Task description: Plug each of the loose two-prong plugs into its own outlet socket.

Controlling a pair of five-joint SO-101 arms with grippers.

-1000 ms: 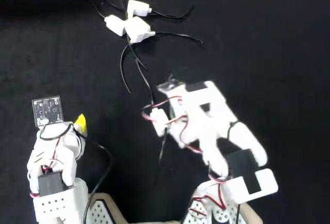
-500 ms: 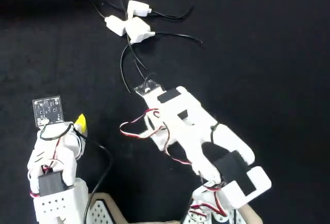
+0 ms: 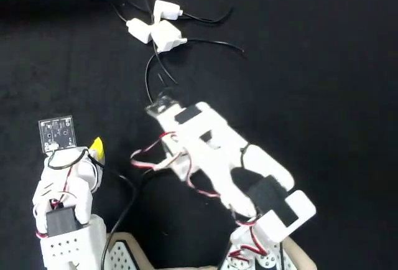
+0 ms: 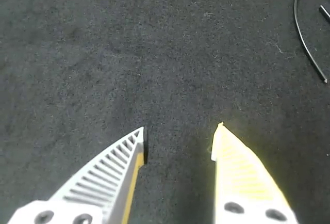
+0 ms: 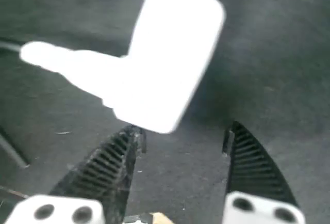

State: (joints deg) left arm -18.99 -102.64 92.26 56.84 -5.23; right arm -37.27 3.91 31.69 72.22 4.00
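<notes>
My right fingers, apart, have swung toward ten o'clock over the counter, a white plug just ahead; left fingers apart, unmoved.

**Black, white, some yellow**

The tabletop is covered in plain black. White plugs are trailed by black cords. The left gripper is fitted with one white ribbed jaw and one yellow; black ribbed jaws are carried by the right gripper.
</notes>
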